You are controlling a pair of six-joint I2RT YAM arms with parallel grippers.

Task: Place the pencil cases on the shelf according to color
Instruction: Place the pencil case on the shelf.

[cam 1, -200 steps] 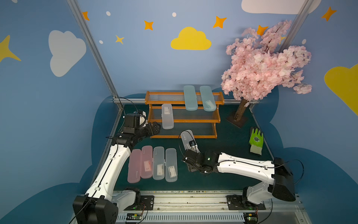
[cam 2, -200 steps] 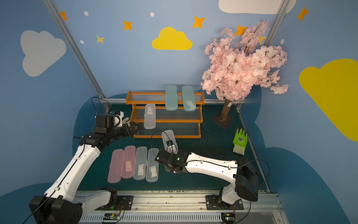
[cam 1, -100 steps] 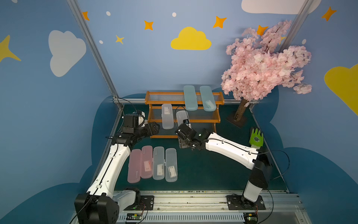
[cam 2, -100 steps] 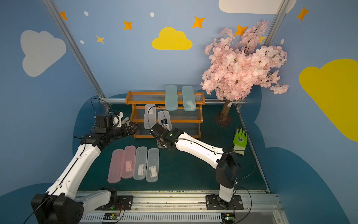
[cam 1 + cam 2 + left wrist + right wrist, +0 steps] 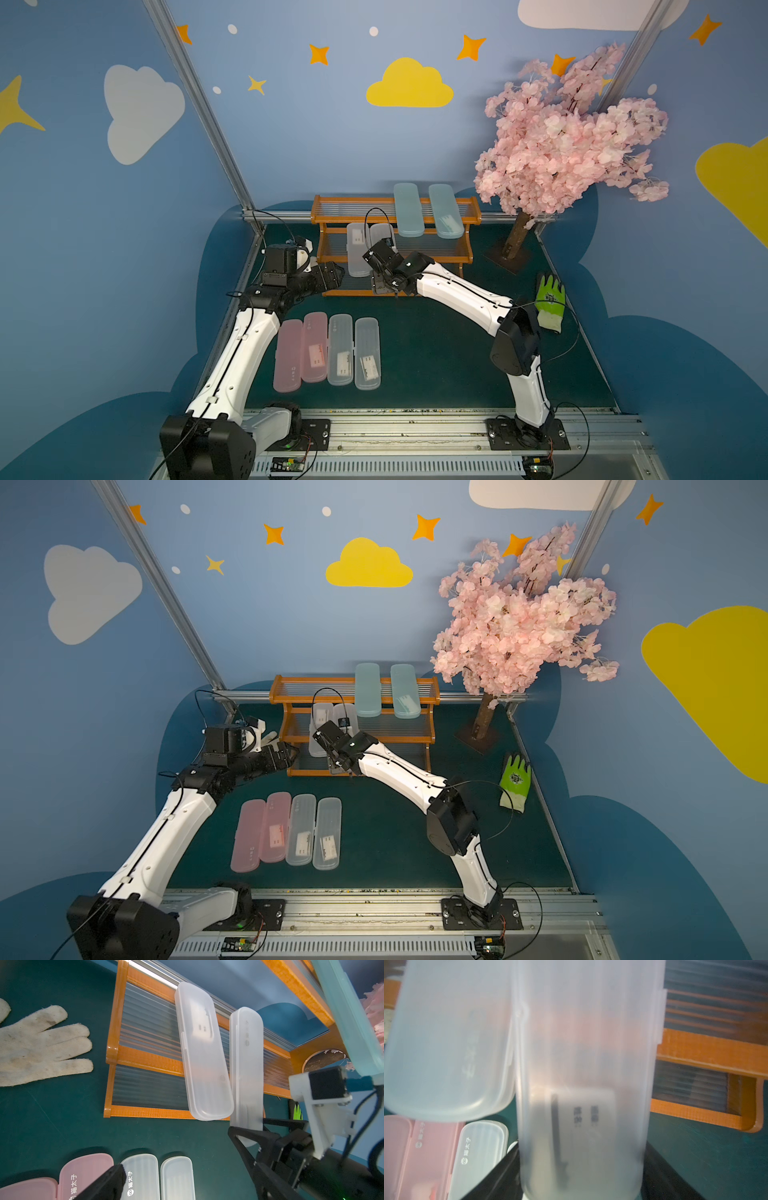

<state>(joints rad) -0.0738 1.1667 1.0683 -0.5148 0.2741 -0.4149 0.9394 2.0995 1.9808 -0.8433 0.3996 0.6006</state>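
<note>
The held case (image 5: 246,1076), gripped at its near end by the closed right hand (image 5: 250,1131), slopes from the middle tier of the shelf (image 5: 145,1112) out past its front rail, at 3 o'clock of the neighbouring clear case (image 5: 204,1059). Risk: released with so much overhang, it may slide off onto the bench (image 5: 436,353); any sideways drift could knock the neighbour loose. The case is slim, frosted clear-white and round-ended, with a label showing through. The left hand (image 5: 332,274) is at the shelf's 9 o'clock; it is fully open.
</note>
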